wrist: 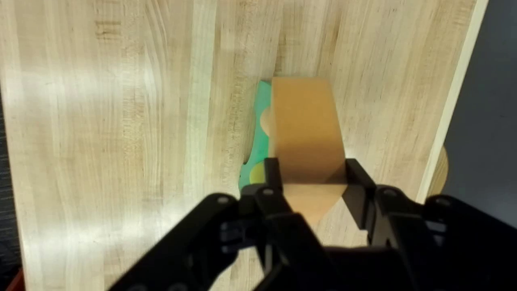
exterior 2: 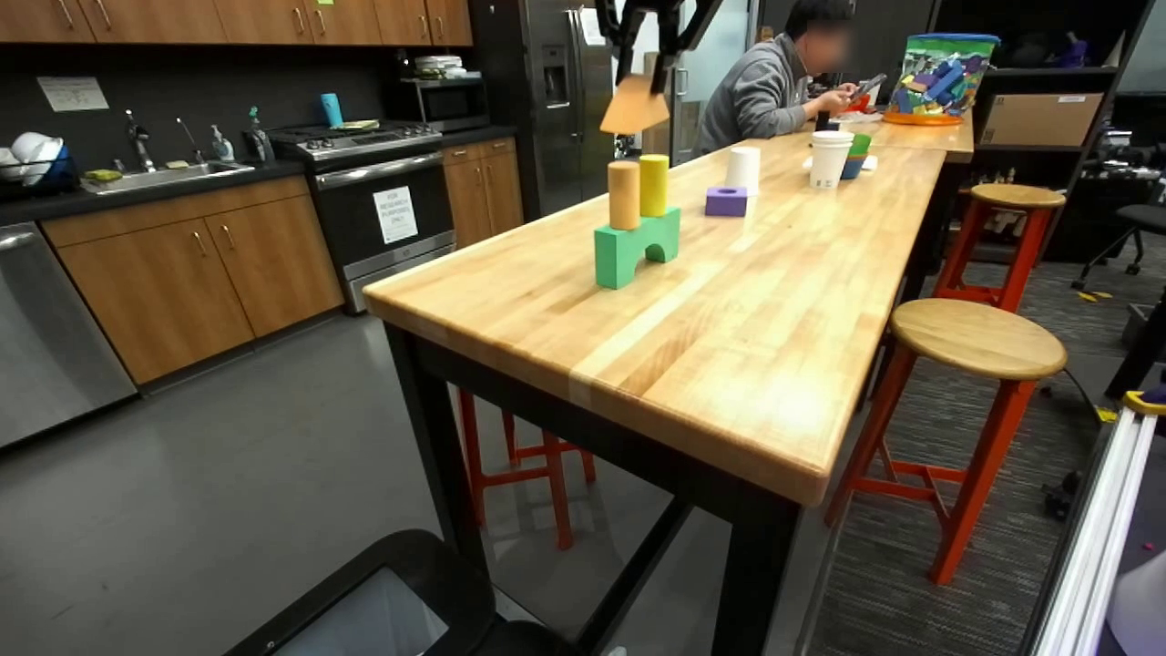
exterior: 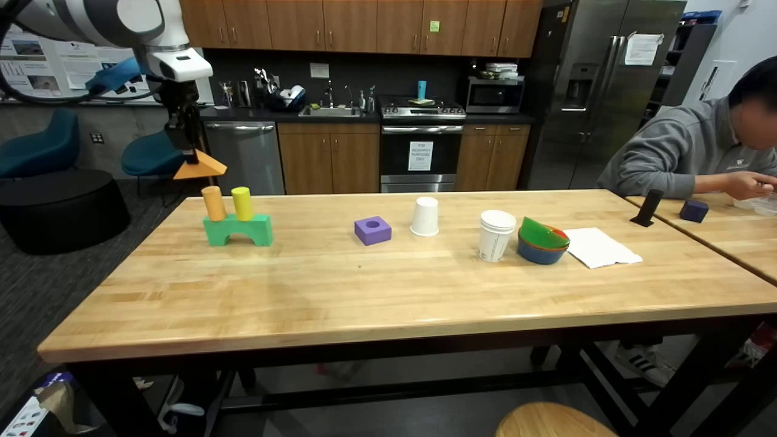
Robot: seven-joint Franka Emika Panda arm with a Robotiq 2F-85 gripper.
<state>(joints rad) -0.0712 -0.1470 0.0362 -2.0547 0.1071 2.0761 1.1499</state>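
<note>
End effector point(wrist: 311, 173) grips wedge point(wrist: 307, 129), higher than orange post point(exterior: 213, 203) and yellow post point(exterior: 242, 204); best centred over both, base level, before lowering

1 gripper point(wrist: 310, 173), 1 orange triangular block point(wrist: 309, 133), 1 green arch point(exterior: 238, 224), 1 orange cylinder point(exterior: 213, 203), 1 yellow cylinder point(exterior: 242, 204), 1 purple block point(exterior: 371, 234), 1 lone white cup point(exterior: 425, 217), 1 stack of white cups point(exterior: 495, 238) (number stacked unclear), at least 3 bowls point(exterior: 540, 252), 1 white sheet point(exterior: 598, 247), 1 dark cube point(exterior: 694, 210), 1 person point(exterior: 674, 142).
</note>
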